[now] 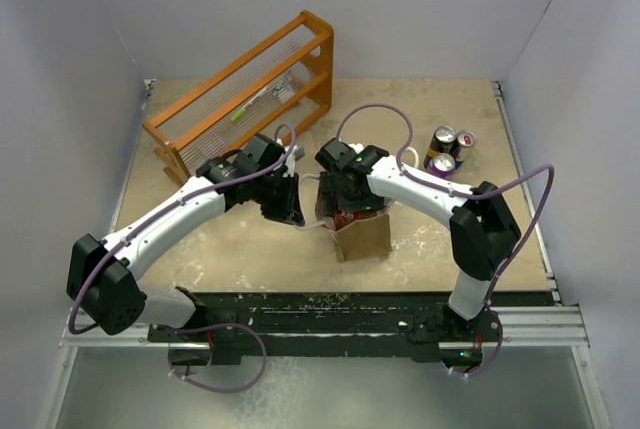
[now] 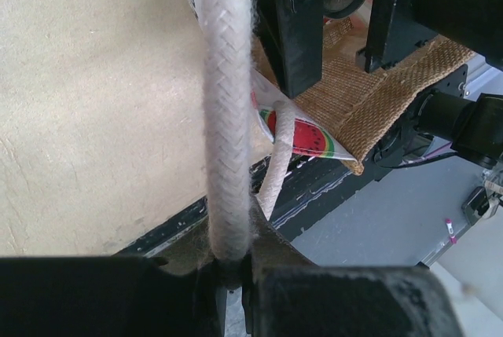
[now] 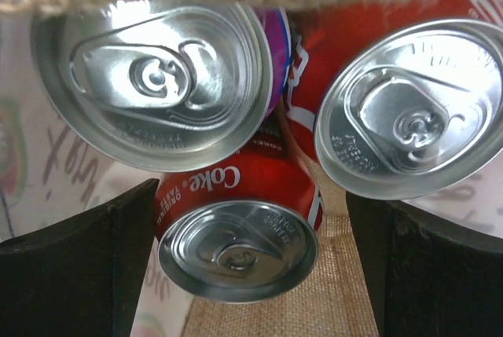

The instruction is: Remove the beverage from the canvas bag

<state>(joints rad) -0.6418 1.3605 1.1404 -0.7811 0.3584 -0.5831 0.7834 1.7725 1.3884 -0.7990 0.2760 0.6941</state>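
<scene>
The canvas bag [image 1: 365, 234] stands near the table's front middle, brown burlap with a white watermelon-print panel [image 2: 308, 137]. My left gripper [image 1: 287, 205] is at the bag's left side, shut on the bag's white rope handle [image 2: 228, 117], which runs taut up from the jaws [image 2: 233, 270]. My right gripper [image 1: 348, 207] reaches down into the bag's mouth. In the right wrist view it [image 3: 251, 270] is open, with a red Coke can [image 3: 236, 250] upright between its fingers [image 3: 78, 274]. Two more beverage cans stand in the bag: a purple one [image 3: 157, 78] and a red one [image 3: 416, 109].
An orange wooden rack [image 1: 250, 89] stands at the back left. Three cans [image 1: 447, 149] are grouped on the table at the back right. White walls close in the table on three sides.
</scene>
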